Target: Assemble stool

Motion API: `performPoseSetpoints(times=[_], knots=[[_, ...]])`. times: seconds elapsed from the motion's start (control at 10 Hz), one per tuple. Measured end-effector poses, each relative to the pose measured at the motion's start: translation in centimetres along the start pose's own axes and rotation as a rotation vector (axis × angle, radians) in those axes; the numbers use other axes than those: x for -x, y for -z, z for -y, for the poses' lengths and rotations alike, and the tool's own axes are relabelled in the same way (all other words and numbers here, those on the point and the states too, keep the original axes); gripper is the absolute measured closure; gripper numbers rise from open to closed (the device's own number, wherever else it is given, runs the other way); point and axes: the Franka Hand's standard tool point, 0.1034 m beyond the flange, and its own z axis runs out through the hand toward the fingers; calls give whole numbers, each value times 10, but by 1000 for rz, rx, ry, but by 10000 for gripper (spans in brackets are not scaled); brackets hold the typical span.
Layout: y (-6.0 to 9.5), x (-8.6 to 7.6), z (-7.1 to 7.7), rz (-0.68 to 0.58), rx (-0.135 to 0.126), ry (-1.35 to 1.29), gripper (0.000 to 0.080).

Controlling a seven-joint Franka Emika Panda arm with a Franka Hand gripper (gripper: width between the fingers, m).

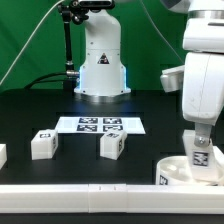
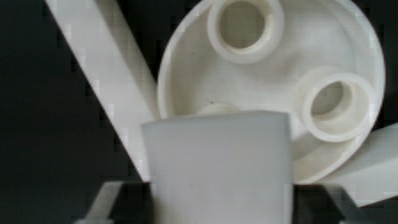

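The round white seat (image 1: 176, 170) lies on the table at the exterior view's right, a tag on its side. My gripper (image 1: 198, 138) is shut on a blocky white leg (image 1: 201, 155) and holds it upright in a hole in the seat. In the wrist view the leg (image 2: 214, 150) fills the space between my gripper's (image 2: 217, 205) dark fingers (image 2: 121, 203), and the seat (image 2: 240, 95) lies beyond it with two round holes showing. Two more tagged legs (image 1: 42, 143) (image 1: 112, 145) stand loose at the exterior view's left and middle.
The marker board (image 1: 100, 125) lies behind the loose legs. The robot base (image 1: 100, 65) stands at the back. A long white rail (image 1: 90, 190) runs along the front and also shows in the wrist view (image 2: 98, 55). Another white part (image 1: 2, 154) sits at the left edge.
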Motion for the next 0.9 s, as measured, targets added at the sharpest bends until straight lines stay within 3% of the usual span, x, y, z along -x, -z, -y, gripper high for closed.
performPoseSetpoints(times=[0.4, 0.9], knots=[[0, 1, 0, 0, -1, -138, 465], [-1, 2, 1, 2, -14, -759, 463]])
